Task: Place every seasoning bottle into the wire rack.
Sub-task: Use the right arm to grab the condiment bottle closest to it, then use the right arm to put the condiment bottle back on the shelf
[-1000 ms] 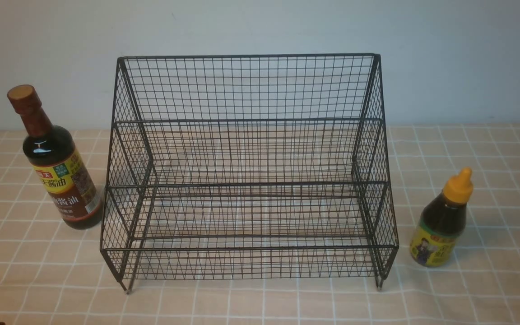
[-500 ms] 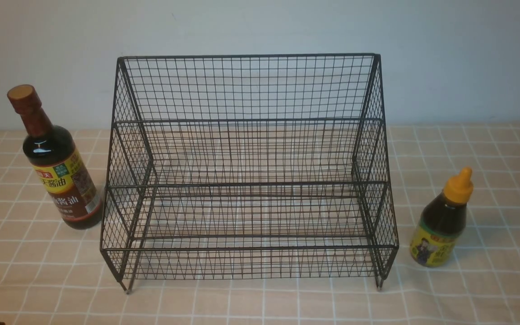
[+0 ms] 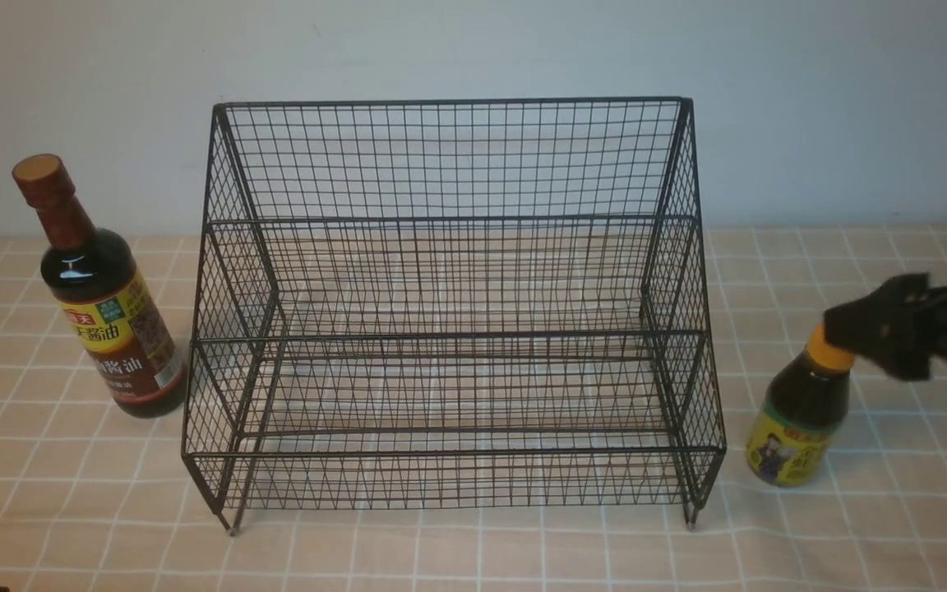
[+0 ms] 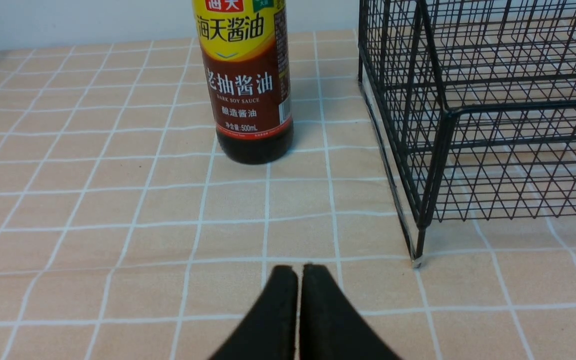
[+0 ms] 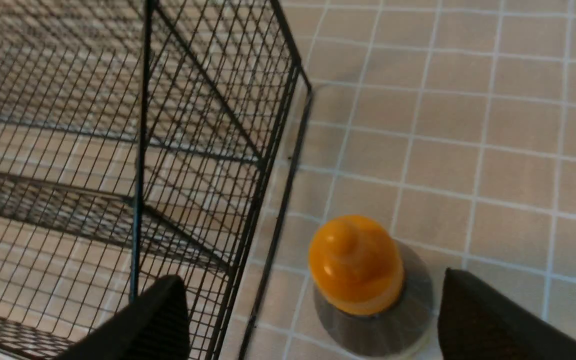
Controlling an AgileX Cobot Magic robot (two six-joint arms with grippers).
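Neither bottle is in the wire rack point(image 3: 453, 452) yet: the soy sauce bottle point(image 3: 108, 329) stands left of it, the orange-capped bottle point(image 3: 798, 427) right, beneath the spread right hand point(image 5: 312, 276); the left hand point(image 4: 298, 272) is pressed together.

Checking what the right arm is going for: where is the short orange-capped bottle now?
Front view: the short bottle stands on the tablecloth at the robot's right, beside the right end of the wire rack, under the open right gripper.

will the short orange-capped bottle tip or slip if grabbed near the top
The short bottle looks full of dark liquid, so probably heavy for its size. Its wide base likely resists tipping. The orange cap tapers and looks smooth, so a grip there may slip.
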